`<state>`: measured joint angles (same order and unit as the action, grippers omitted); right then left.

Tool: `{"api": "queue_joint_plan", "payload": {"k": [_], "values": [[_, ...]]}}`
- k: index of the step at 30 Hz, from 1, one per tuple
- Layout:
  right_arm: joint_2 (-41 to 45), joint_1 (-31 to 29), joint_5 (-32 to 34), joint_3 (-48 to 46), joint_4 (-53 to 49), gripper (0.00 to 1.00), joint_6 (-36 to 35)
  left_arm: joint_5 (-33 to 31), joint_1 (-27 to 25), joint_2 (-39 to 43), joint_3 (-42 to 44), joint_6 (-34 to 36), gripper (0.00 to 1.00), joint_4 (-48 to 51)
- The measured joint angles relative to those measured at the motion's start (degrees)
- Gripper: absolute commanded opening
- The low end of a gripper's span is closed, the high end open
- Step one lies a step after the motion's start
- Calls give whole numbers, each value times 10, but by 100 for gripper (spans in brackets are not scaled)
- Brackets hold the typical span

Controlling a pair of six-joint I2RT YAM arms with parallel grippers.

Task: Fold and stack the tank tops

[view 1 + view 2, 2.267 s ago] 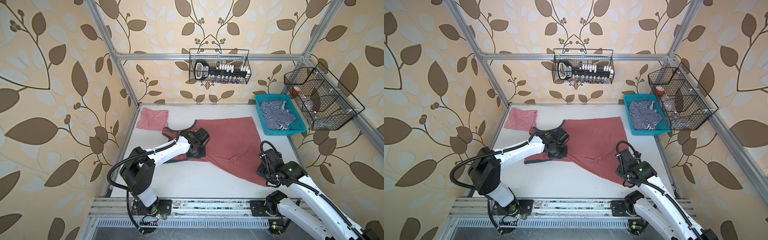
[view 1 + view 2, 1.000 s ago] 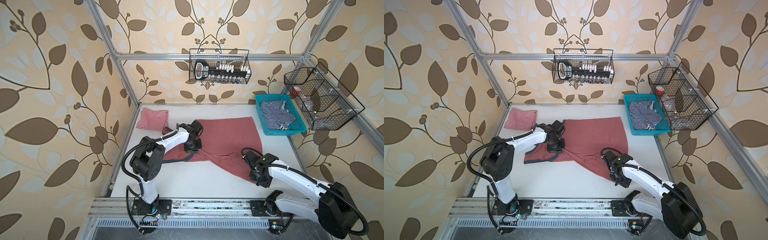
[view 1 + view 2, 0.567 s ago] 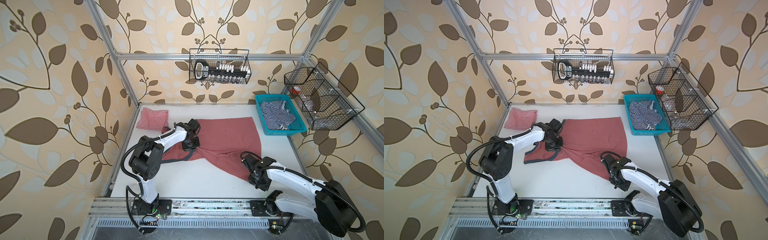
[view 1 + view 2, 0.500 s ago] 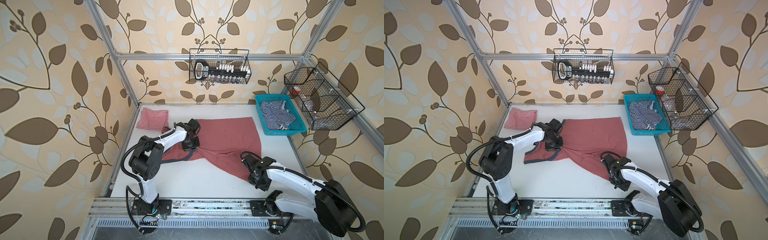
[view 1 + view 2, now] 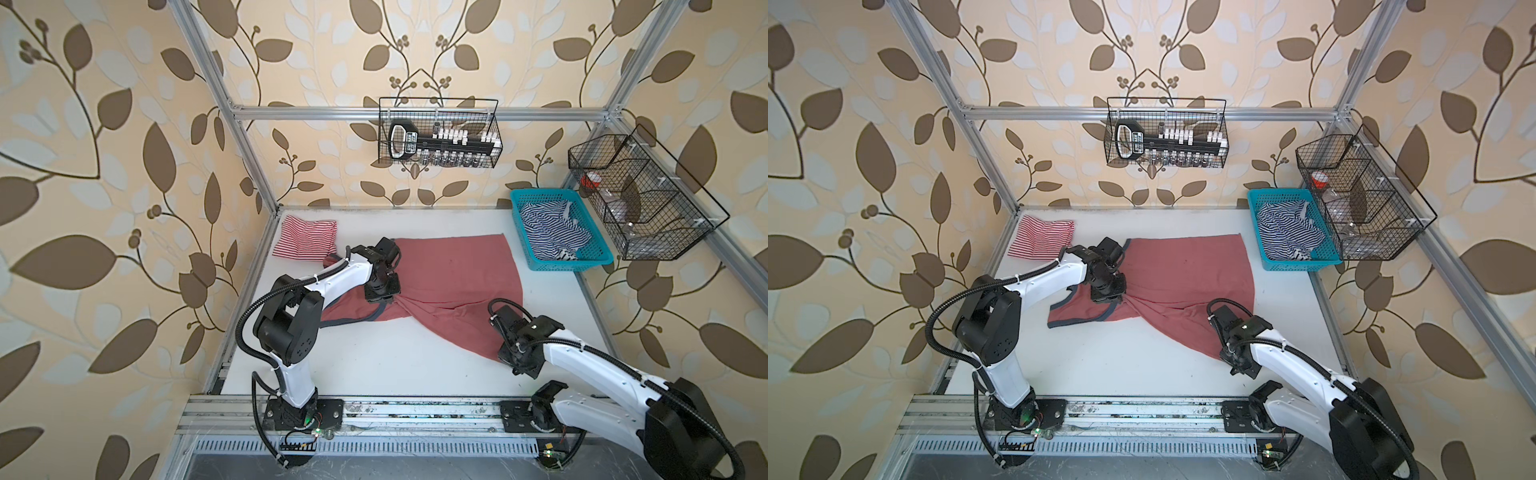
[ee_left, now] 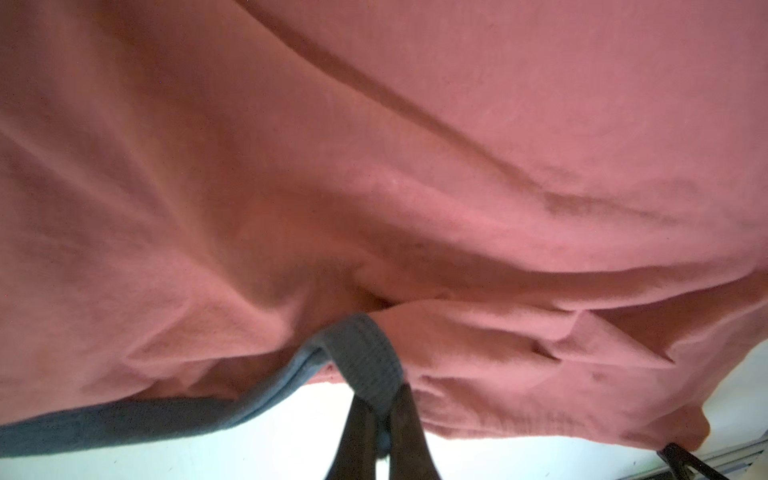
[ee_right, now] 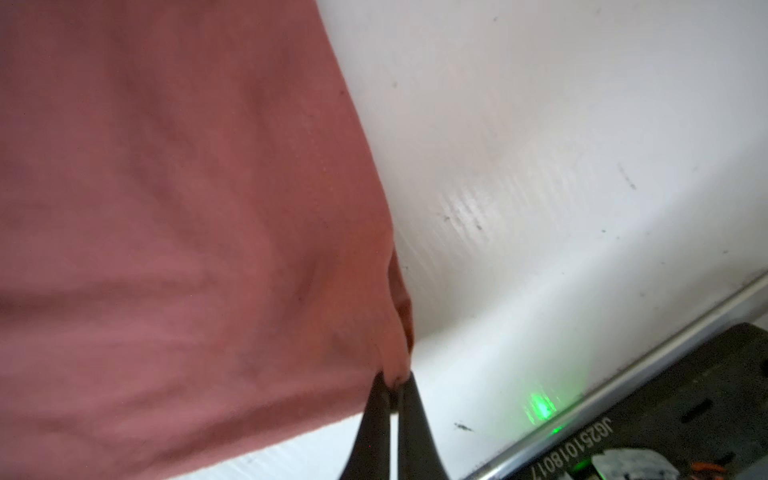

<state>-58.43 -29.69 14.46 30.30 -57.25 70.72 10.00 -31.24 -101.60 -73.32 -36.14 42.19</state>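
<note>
**Near edge pinched at both ends, fold likely runs toward the far edge**

Top views: red tank top (image 5: 457,270) lies mid-tabletop (image 5: 395,365), long axis left to right. Striped tank top (image 5: 305,240) sits folded in the far-left corner. Left hand (image 5: 380,302) is at the strap end, right hand (image 5: 505,355) at the near-right corner.
Left wrist: jaws pressed together on the navy trim (image 6: 365,357).
Right wrist: jaws pinching the hem corner (image 7: 395,361). Cloth lies beyond both hands, and each arm is nearest its own end.

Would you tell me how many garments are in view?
3: striped top folded at the far left corner, dusty red top mid-table, navy-striped cloth in the blue basket; more may hide beneath.
</note>
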Motion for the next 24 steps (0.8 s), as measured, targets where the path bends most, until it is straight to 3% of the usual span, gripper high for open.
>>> {"api": "queue_joint_plan", "payload": {"k": [7,11,18,24], "values": [[91,22,22,66,-49,0,-1,-1,-41,42,38,2,0,8],[108,70,25,97,-68,0,-29,-9,-48,77,68,6,0,21],[93,186,9,134,-74,0,-128,-27,-63,155,127,14,0,55],[28,254,-20,164,-51,0,-218,-27,-75,167,131,15,0,74]]}}
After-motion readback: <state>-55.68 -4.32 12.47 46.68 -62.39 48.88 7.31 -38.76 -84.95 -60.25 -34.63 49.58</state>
